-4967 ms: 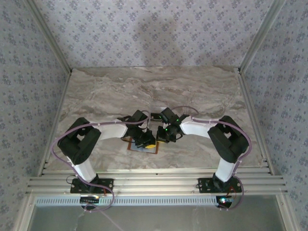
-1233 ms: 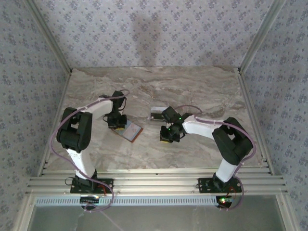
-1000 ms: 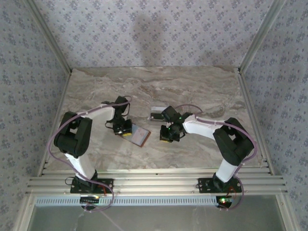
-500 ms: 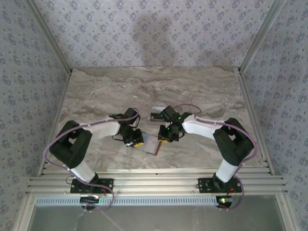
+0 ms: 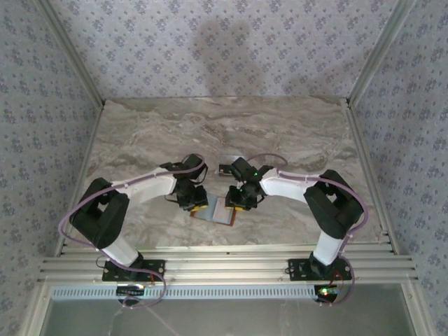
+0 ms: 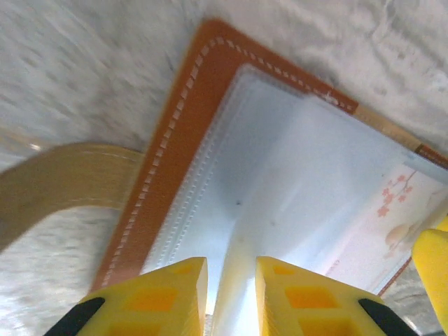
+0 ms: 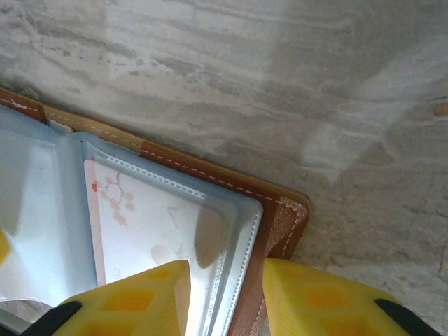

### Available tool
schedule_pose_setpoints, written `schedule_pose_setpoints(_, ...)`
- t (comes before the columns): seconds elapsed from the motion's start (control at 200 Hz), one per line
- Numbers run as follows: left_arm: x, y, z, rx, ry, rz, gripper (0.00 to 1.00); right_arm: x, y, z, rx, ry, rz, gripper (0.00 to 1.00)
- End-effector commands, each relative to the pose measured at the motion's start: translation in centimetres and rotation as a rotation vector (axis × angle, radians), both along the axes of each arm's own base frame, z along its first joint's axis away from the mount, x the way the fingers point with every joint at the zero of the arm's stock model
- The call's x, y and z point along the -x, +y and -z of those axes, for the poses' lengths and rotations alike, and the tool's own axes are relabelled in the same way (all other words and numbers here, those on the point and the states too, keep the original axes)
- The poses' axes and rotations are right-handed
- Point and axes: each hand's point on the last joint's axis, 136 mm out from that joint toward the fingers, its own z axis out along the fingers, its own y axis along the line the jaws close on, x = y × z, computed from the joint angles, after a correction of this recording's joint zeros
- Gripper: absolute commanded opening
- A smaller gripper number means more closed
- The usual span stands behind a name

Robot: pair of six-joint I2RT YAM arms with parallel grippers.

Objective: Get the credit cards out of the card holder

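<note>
The card holder [image 5: 218, 210] lies open on the marble between my two grippers, its orange-brown leather rim [image 6: 175, 140] around pale blue-grey sleeves. A whitish-pink blossom-printed credit card [image 7: 147, 217] sits inside a clear sleeve on its right half [image 6: 395, 224]. My left gripper [image 5: 199, 205] is open a little, and a raised pale sleeve leaf stands in the narrow gap [image 6: 231, 297]. My right gripper [image 5: 238, 203] is open, its fingers astride the holder's right edge [image 7: 243, 301] near the leather corner [image 7: 283, 220]. A small dark card [image 5: 227, 167] lies on the table behind the right gripper.
A tan strap [image 6: 56, 189] curves out from the holder's left side. Bare marble table [image 5: 224, 126] stretches behind the holder. Patterned walls and metal rails [image 5: 224, 262] bound the table.
My left gripper has dragged the card holder from the left to the middle, beside the right gripper. Both grippers' jaws have parted from shut.
</note>
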Motion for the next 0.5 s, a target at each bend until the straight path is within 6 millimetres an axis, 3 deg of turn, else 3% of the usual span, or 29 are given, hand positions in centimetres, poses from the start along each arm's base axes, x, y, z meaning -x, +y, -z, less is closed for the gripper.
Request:
schedule_pose_setpoints(0.0, 0.0, 3.1, -1.6, -0.132, -0.033, 0.054, 0.26, -0.3, -0.7, 1.0, 0.084, -0.015, -0.020, 0.33)
schedule_pose_setpoints(0.14, -0.6, 1.5, -3.7, -0.053, -0.075, 0.121, 0.27, -0.4, -2.1, 1.4, 0.157, -0.029, -0.025, 0.28)
schedule_pose_setpoints(0.355, -0.9, -5.6, -6.1, 0.229, -0.078, 0.220, 0.23, -0.4, -3.3, 1.1, 0.181, -0.029, -0.022, 0.27)
schedule_pose_setpoints(0.495, -1.0, -9.2, -5.4, 0.353, -0.038, 0.232, 0.19, -1.1, -3.2, 0.8, 0.177, -0.050, -0.036, 0.27)
